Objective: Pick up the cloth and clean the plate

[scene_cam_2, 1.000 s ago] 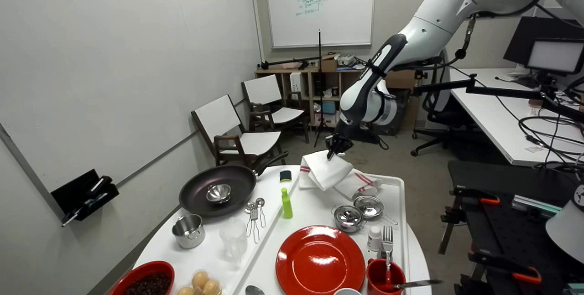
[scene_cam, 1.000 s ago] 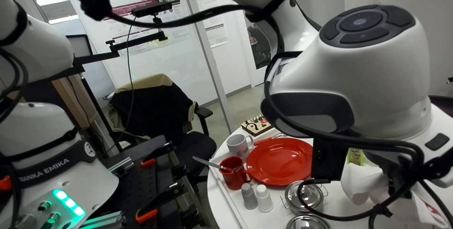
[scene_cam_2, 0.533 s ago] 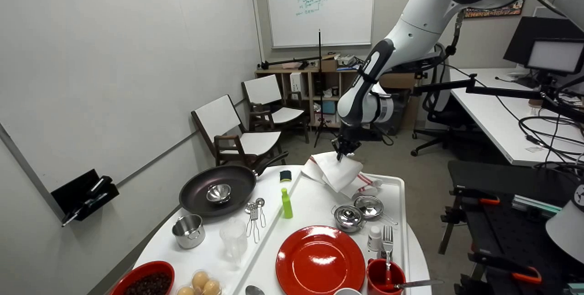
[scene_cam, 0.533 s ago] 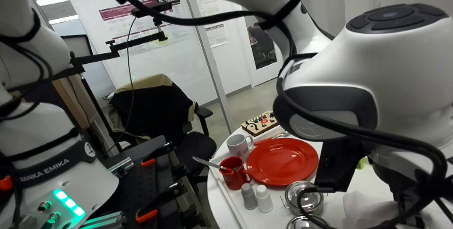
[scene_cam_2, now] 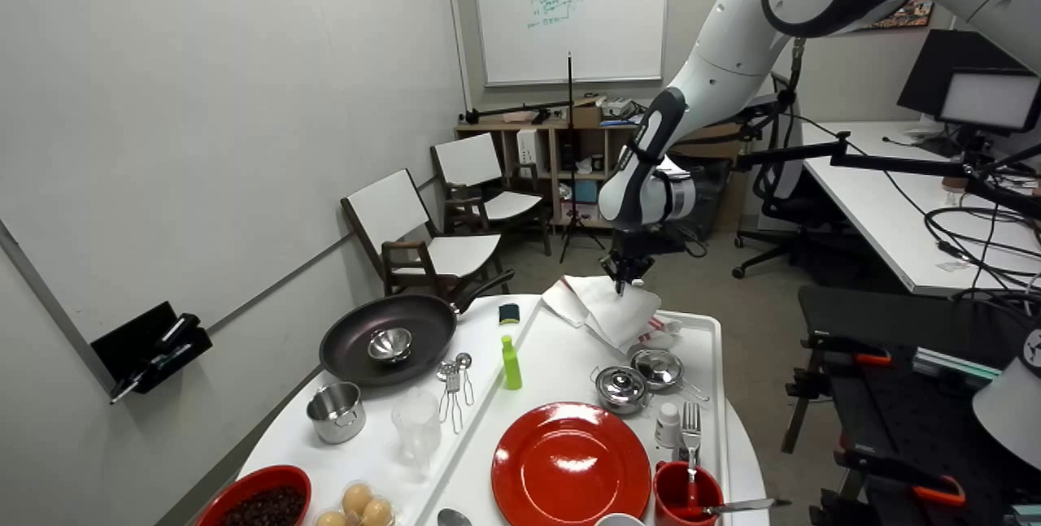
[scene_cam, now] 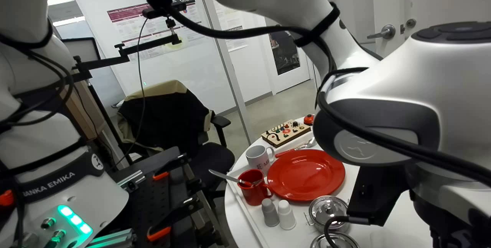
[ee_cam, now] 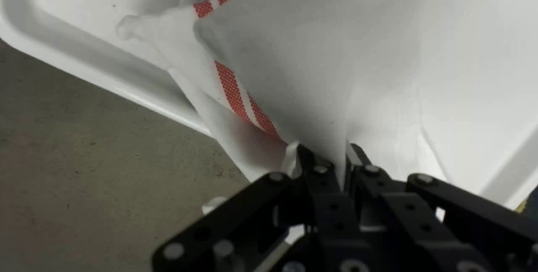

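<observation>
Shifted toward four o'clock since the earlier frame, in an exterior view: my gripper (scene_cam_2: 621, 287) and the cloth (scene_cam_2: 606, 310). My fingers (ee_cam: 324, 194) are closed tight, cloth pinched between them, at the twelve o'clock end of the tray (scene_cam_2: 716, 367). Red plate (scene_cam_2: 571, 461): apart, at the cloth's six o'clock.

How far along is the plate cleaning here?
Done: the grasp, with the gripper shut on the cloth. In hand, apparently: the carry; the cloth is over the tray, apart from the red plate, though how much rests on the tray is unclear. Left: the wiping; no cloth touches the red plate.
</observation>
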